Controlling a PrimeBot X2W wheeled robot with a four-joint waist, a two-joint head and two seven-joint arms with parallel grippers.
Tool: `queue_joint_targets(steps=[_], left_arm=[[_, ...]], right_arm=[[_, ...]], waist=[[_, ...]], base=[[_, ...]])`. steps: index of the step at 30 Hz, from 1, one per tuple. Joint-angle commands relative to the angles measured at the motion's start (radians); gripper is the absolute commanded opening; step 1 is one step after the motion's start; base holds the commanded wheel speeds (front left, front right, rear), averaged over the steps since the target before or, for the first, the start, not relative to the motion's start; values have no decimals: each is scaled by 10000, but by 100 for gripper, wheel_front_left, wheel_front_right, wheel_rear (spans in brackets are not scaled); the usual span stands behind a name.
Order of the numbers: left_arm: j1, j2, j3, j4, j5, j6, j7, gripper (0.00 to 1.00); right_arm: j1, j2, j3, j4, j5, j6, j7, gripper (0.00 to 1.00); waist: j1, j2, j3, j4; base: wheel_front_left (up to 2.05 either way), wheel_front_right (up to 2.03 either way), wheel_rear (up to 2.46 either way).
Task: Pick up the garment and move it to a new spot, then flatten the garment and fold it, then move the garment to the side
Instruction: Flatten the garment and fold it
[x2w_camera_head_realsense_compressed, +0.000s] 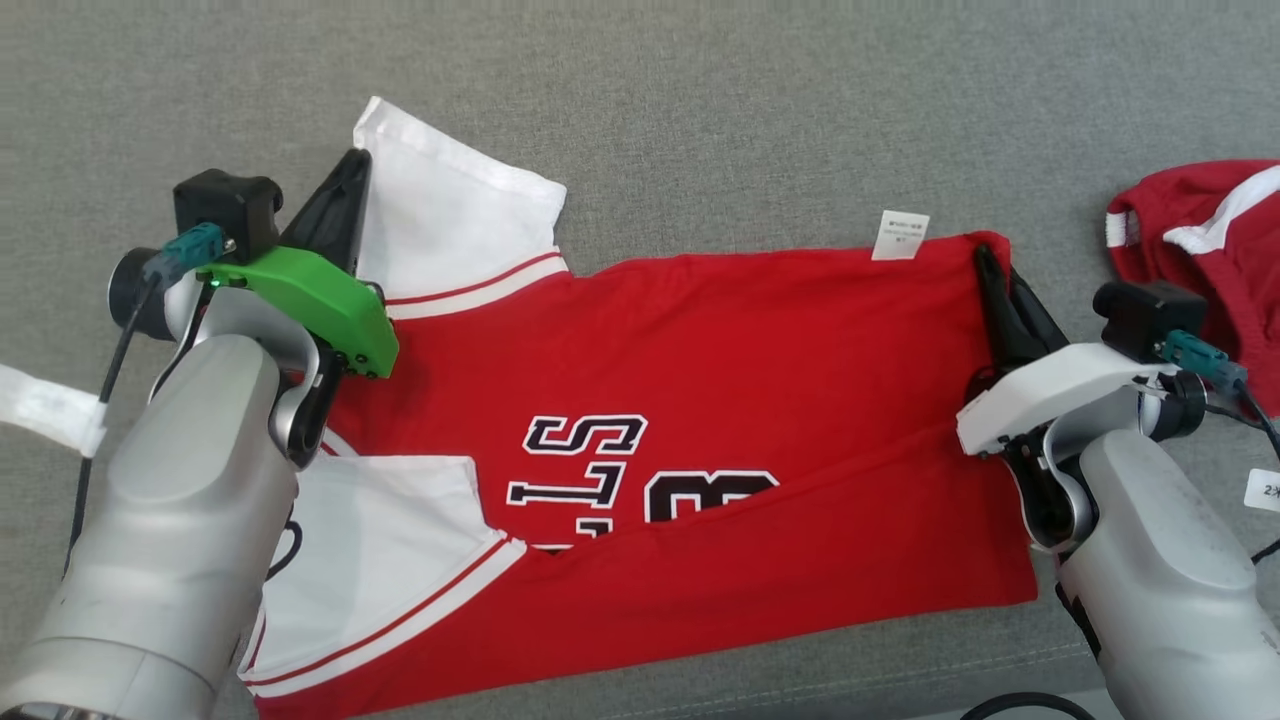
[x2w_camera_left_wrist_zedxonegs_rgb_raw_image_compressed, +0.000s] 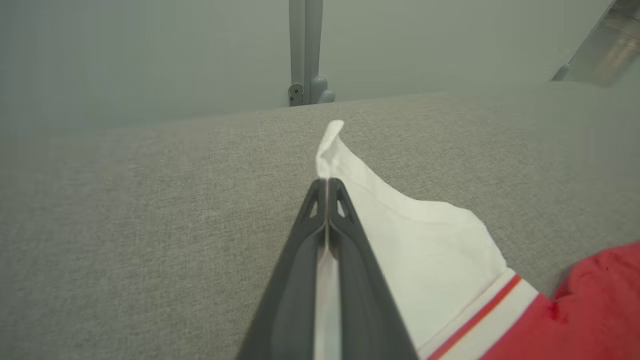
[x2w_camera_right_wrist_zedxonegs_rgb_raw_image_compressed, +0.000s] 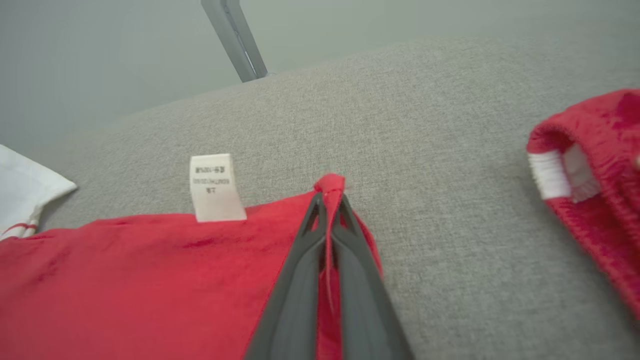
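Two hands (x2w_camera_head_realsense_compressed: 354, 165) (x2w_camera_head_realsense_compressed: 984, 258) on one red jersey (x2w_camera_head_realsense_compressed: 720, 340)

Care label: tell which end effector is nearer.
Right. The right end effector pinches the jersey beside the care label; the left end effector grips the white sleeve at the far end.

The grey fabric-covered tabletop (x2w_camera_head_realsense_compressed: 700, 120) carries a red garment (x2w_camera_head_realsense_compressed: 760, 340) with white sleeves, spread across the centre, its white label (x2w_camera_head_realsense_compressed: 900, 236) at the far edge. A red-and-white item (x2w_camera_head_realsense_compressed: 1215, 250) lies apart at the right.
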Motion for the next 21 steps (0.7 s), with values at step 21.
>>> queue_joint_targets(steps=[21], left_arm=[[5991, -218, 2217, -5390, 863, 26, -52, 0]], right_arm=[[2545, -186, -911, -285, 62, -16, -23, 0]], waist=[[-1, -1, -2681, 999]], base=[[0, 0, 0]])
